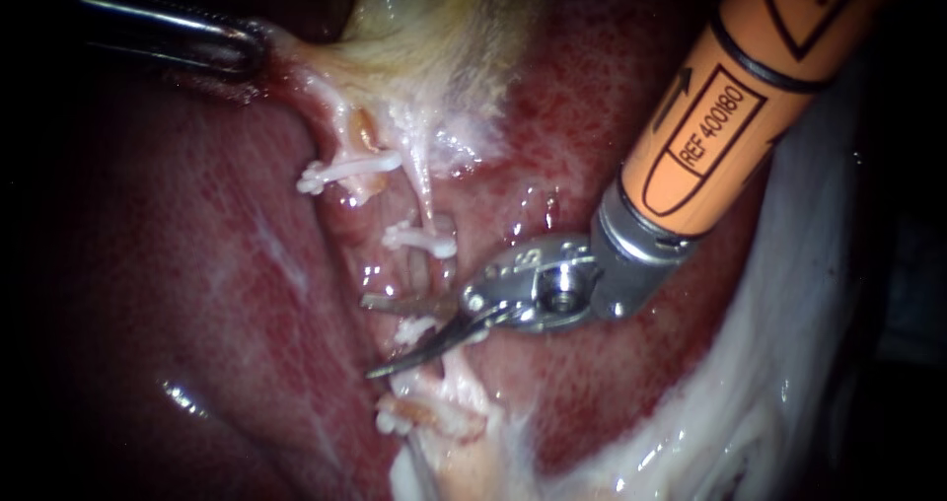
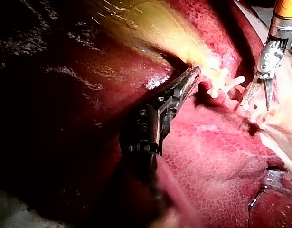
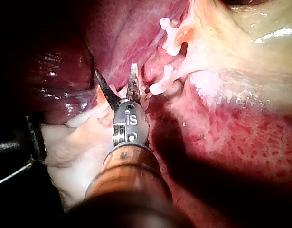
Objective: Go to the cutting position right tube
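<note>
More than 3 white clips (image 1: 422, 241) in endoscope view: one at 11 o'clock of centre, one near centre, one at 6, more betw. the blades, partly hidden. Right tube (image 1: 425, 190) runs 12-to-6 down the middle. R instrument (image 1: 368, 336) enters from 2 o'clock, blades apart, astride the tube betw. the centre and 6 o'clock clips (not yet on station: too low, over clips). L instrument (image 1: 242, 52) at 10 o'clock, jaws clamped on gallbladder (image 1: 434, 28), pulling it up and left. To do it well: seat tube deep betw. the blades, square across it, both tips in sight, clear of clips and of liver (image 1: 197, 294) beneath. Small moves only.
</note>
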### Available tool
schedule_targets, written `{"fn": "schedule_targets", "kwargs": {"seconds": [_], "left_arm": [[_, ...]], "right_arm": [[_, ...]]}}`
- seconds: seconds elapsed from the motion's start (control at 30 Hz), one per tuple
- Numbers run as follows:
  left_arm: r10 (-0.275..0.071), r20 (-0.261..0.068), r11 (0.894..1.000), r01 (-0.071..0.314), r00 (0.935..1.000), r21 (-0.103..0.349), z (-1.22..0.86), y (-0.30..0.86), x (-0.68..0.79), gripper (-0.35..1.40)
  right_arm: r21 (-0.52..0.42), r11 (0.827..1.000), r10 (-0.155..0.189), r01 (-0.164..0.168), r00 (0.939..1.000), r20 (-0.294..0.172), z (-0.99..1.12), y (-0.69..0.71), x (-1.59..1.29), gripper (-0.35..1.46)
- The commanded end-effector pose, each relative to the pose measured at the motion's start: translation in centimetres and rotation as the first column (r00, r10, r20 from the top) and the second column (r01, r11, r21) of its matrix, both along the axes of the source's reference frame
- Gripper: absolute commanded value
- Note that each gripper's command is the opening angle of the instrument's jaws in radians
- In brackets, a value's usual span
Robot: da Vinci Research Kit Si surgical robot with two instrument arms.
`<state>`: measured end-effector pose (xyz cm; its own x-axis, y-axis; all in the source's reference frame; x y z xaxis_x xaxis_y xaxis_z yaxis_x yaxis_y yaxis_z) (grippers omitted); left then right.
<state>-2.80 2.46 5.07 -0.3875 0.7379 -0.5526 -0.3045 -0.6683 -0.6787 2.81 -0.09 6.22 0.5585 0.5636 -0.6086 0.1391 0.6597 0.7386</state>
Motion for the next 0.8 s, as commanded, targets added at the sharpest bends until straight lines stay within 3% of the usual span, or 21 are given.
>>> {"fn": "schedule_targets", "kwargs": {"seconds": [0.03, 0.23, 0.37, 0.8], "left_arm": [[0.001, 0.001, 1.0, -0.001, 1.0, 0.0, 0.0, 0.0, 0.0, -0.35], [0.001, 0.001, 1.0, -0.001, 1.0, 0.001, -0.03, 0.0, 0.02, -0.35], [0.001, 0.001, 1.0, -0.001, 1.0, 0.001, -0.04, 0.0, 0.02, -0.35], [0.001, 0.001, 1.0, -0.001, 1.0, 0.001, -0.05, -0.01, 0.03, -0.35]], "right_arm": [[0.023, 1.0, -0.003, 0.003, 1.0, 0.002, -0.05, 0.02, -0.05, 1.23], [0.114, 0.993, -0.026, 0.025, 0.9996, 0.01, -0.4, 0.15, -0.48, 1.28], [0.141, 0.99, -0.024, 0.021, 0.9995, 0.019, -0.45, 0.24, -0.72, 1.3], [0.186, 0.983, -0.023, 0.003, 0.9943, 0.104, 0.22, 0.34, -0.89, 1.33]]}}
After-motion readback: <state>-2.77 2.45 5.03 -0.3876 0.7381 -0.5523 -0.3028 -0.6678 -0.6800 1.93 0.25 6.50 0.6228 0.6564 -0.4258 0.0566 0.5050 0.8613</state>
